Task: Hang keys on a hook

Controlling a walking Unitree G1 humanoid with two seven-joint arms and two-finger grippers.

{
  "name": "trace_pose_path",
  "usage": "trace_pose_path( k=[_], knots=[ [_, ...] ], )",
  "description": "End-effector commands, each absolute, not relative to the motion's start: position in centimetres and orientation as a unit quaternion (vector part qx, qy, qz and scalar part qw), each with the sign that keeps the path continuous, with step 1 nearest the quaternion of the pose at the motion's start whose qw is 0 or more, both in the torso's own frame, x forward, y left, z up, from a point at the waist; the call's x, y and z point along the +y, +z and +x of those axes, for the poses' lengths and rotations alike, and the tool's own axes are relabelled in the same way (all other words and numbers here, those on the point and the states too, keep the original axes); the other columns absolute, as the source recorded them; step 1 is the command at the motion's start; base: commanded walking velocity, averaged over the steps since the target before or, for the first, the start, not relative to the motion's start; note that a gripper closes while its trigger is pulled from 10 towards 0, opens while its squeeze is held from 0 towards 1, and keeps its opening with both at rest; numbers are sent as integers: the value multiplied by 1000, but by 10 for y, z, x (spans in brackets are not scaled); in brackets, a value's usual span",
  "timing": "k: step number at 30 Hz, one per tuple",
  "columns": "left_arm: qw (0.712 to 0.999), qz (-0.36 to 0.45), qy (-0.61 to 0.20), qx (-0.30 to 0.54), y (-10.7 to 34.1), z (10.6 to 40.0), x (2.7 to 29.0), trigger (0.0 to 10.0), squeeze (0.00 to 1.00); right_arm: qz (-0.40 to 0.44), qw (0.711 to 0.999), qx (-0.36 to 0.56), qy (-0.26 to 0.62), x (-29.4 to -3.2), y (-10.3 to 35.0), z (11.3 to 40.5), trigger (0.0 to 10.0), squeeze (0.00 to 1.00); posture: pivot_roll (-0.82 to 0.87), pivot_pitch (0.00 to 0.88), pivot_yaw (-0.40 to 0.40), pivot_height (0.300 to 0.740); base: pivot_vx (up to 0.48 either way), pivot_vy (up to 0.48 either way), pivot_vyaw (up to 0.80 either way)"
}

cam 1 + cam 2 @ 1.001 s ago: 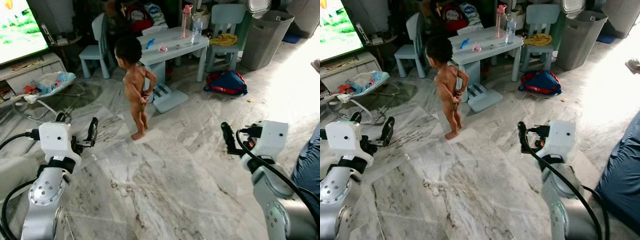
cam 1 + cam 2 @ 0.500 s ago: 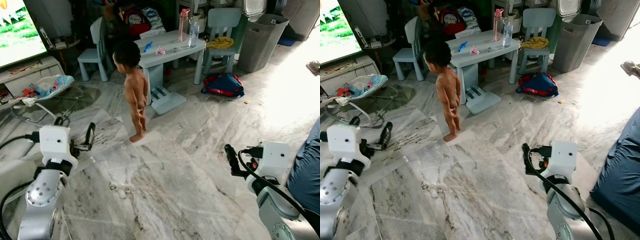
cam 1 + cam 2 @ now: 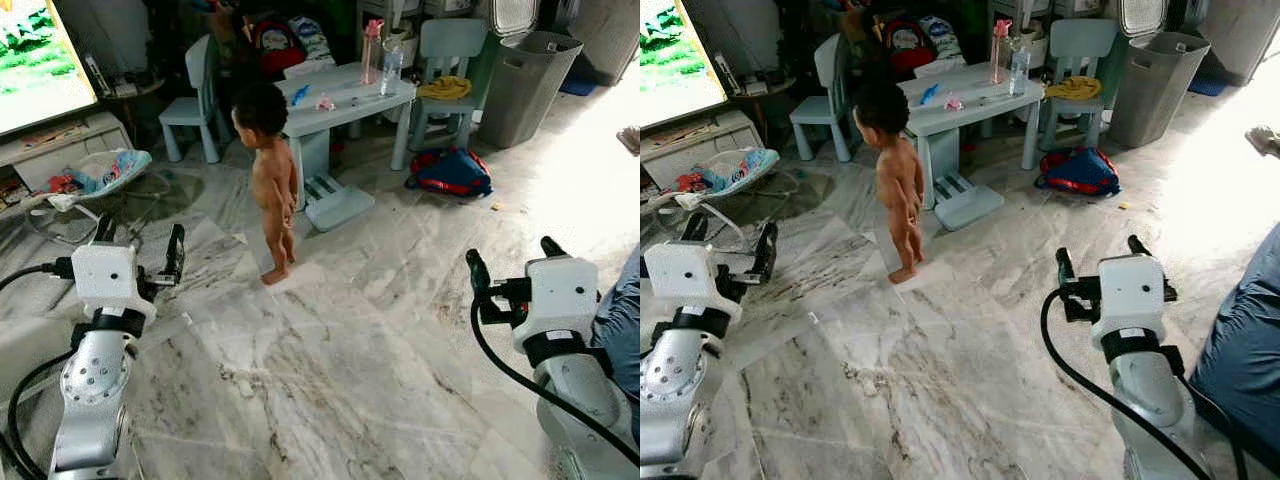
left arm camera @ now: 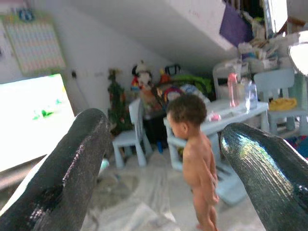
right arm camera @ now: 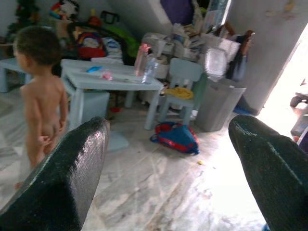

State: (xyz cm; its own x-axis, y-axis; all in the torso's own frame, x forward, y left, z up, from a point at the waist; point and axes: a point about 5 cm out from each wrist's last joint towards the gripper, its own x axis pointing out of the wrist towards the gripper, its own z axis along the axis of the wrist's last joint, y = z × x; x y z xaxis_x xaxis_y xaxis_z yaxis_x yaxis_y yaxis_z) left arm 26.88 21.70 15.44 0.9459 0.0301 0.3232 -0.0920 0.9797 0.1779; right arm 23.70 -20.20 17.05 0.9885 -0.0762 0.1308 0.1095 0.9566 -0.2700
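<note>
Hovering over marble floor (image 3: 330, 370), both claws spread, empty.

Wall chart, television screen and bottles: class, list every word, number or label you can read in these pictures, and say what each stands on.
None can be read.
Wall chart: a grid of small marks, too blurred to read.
Television screen: a bright green picture, no legible text.
Pink bottle and clear bottle on the small table: any labels too small to read.

One child (image 3: 270, 165), one small bench (image 3: 345, 95), two little chairs (image 3: 195, 95) (image 3: 450, 60), two bottles (image 3: 373, 45) (image 3: 392, 60), one laundry basket (image 3: 527, 85), one backpack (image 3: 452, 170), one baby bouncer (image 3: 95, 172).
</note>
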Motion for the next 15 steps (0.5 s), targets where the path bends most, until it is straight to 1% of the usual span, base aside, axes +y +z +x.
trace_pose_path(
  k=[1,3,5,10,15],
  knots=[
    [979,101,29,-174,156,270,215,10000,0,-141,985,-70,-64,-206,173,239,10000,0,-110,0,34,740,0,0,0],
    [978,104,28,-179,157,271,213,10000,0,-138,985,-69,-74,-208,171,240,10000,0,-110,0,33,740,0,0,0],
    [973,122,20,-196,159,271,208,10000,0,-113,988,-58,-92,-211,165,243,10000,0,-105,0,34,740,0,0,0],
    [970,129,14,-208,159,271,205,10000,0,-110,988,-49,-93,-209,160,244,10000,0,-107,0,40,740,0,0,0],
    [975,120,9,-188,152,271,208,10000,0,-118,988,-42,-86,-203,156,242,10000,0,-111,0,44,740,0,0,0]
  ],
)
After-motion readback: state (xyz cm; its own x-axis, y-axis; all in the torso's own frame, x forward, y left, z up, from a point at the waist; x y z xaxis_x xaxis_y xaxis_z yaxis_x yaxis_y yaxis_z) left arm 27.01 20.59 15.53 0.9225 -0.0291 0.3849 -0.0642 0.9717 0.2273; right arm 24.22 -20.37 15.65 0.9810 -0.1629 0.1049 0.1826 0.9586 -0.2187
